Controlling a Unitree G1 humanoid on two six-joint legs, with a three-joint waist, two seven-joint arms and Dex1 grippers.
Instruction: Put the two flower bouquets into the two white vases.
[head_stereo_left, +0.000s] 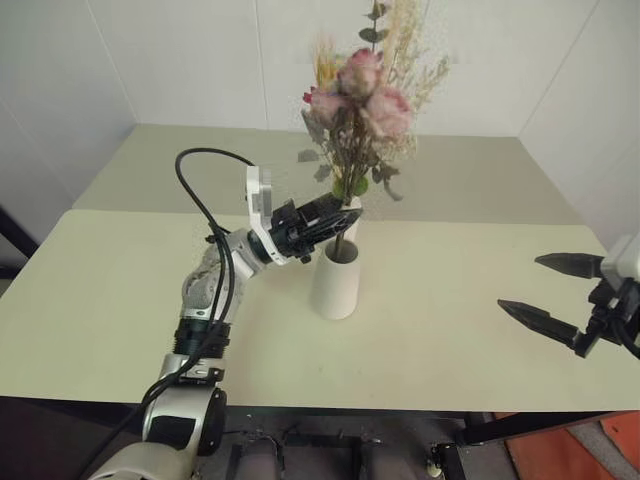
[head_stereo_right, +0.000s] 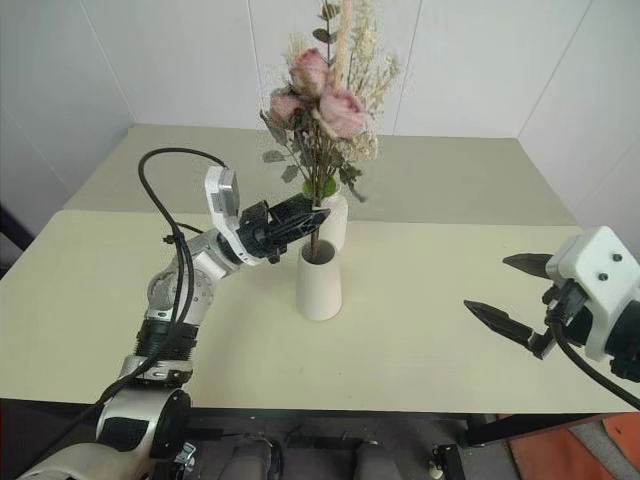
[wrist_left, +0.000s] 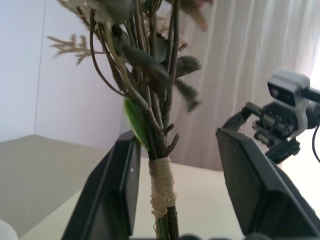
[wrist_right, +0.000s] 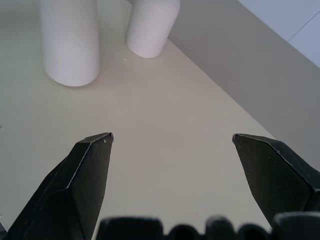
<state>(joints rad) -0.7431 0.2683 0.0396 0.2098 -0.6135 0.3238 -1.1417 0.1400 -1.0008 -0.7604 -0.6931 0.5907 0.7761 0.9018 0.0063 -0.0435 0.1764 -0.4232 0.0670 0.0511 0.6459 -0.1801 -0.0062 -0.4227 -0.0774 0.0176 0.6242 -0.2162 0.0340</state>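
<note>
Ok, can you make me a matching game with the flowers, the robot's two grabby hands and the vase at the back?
Things:
1. bushy bouquet of pink roses
2. left gripper
3. right gripper
4. bottle-shaped matte white vase

Places or states:
A. just behind the other vase
B. standing in the cone-shaped white vase
C. jaws open, off to the right above the pale table
D. jaws open on either side of the brown stems

Pairs: 1-B, 2-D, 3-C, 4-A
</note>
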